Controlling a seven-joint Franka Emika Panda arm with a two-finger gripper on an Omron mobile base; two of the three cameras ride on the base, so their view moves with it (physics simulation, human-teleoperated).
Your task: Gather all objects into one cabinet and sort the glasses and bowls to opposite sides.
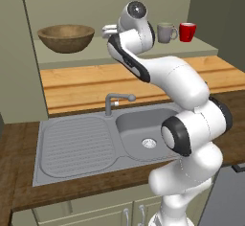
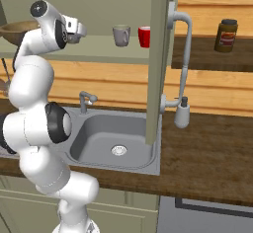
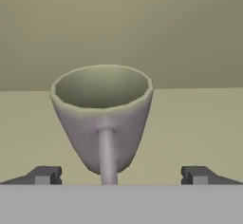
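On the pale shelf [image 2: 106, 54] of the olive-green wall cabinet [image 2: 159, 59], a small matte grey handled mug [image 2: 121, 35] stands just beside a glossy red mug [image 2: 144, 36]. The wide brown wooden bowl [image 2: 15, 31] sits at the far left, partly behind the white arm, above the grey steel sink [image 2: 106, 140].

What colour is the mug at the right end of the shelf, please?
Glossy red mug, clearest in the left base view.

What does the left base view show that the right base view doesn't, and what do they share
Left base view alone: the ridged grey draining board beside the basin, and the wide brown wooden bowl seen whole. Right base view alone: a brown jar with a dark lid on a wooden shelf, and a tall grey cabinet door handle. Both: the pale cabinet shelf with a small grey handled mug beside a glossy red mug, the grey sink basin, and the white arm.
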